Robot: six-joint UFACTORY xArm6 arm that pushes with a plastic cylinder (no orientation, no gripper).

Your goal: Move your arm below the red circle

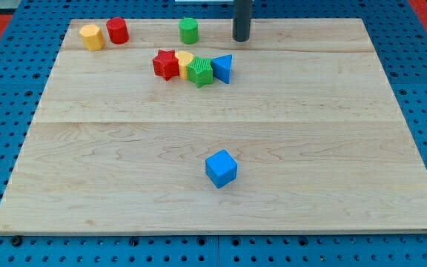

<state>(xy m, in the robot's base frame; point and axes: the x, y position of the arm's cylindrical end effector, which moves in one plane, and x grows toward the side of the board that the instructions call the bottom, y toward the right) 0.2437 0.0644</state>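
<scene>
The red circle [117,30] stands upright as a short cylinder near the top left corner of the tabletop [332,148], its axis vertical, so it faces no particular way. It sits just beside a yellow block [91,36], apparently hexagonal, on its left.

The rod comes straight down from the view's top; my tip [241,38] rests near the top edge, well to the right of the red circle, past the green cylinder [189,30]. The end effector is a plain rod with nothing to open or close.

Lower down, a red star [166,64], a partly hidden yellow block [184,59], a green block [199,72] and a blue triangle [223,68] huddle together. A blue cube [221,167] sits alone.

No writing is legible.
</scene>
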